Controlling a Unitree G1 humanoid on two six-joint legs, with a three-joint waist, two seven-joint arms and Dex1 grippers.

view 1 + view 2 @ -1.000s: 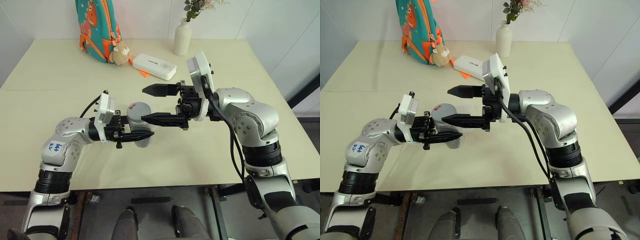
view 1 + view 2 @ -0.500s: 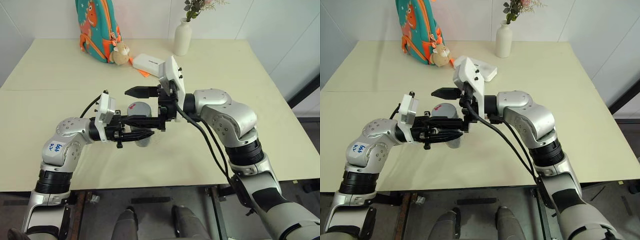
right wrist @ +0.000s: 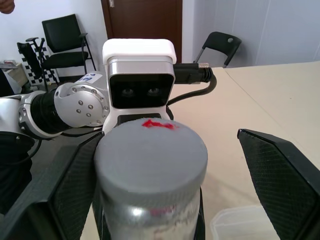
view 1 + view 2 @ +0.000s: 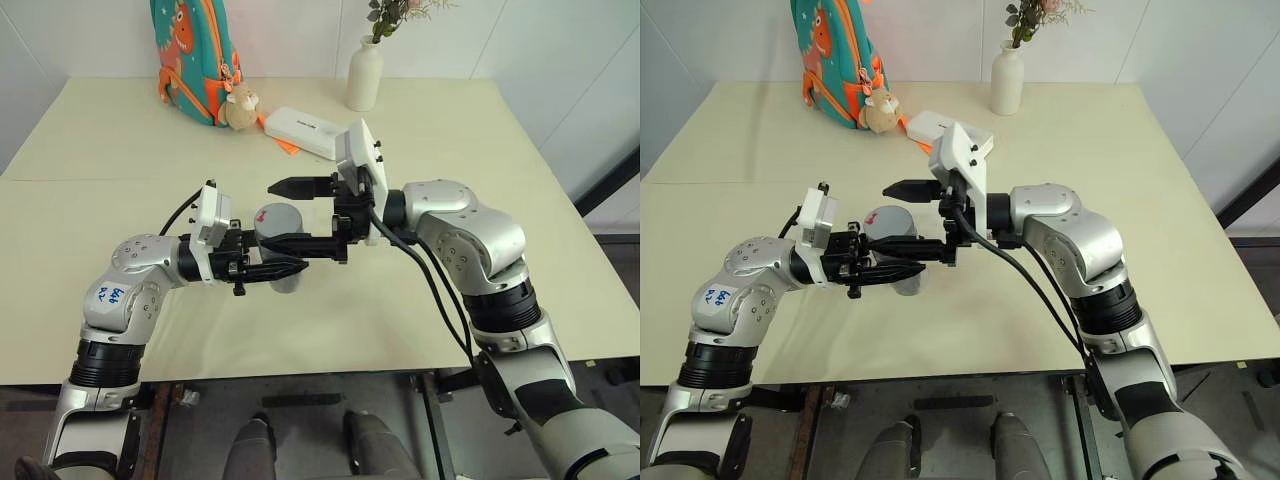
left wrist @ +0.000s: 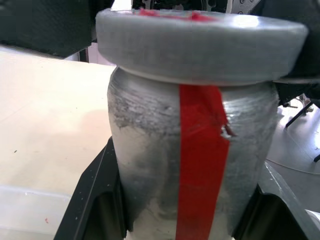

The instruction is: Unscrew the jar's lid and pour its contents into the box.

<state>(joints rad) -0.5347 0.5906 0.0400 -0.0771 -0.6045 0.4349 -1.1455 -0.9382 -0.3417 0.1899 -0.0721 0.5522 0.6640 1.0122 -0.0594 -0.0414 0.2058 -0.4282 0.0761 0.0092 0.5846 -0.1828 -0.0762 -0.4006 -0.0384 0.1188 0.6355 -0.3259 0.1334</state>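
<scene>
We see the grey jar (image 5: 192,165), with a red tape strip and its lid (image 3: 150,155) on, clamped above the table (image 4: 420,130) by the left gripper (image 4: 290,268); the right gripper (image 4: 290,213) stands wide open around the lid.

One jar (image 4: 279,230), two tools, perhaps one box (image 3: 240,222)

The jar (image 5: 190,150) looks like cloudy, scuffed plastic with a glossy red tape strip (image 5: 200,160), under a matt, faintly ridged grey lid (image 5: 200,45).
</scene>
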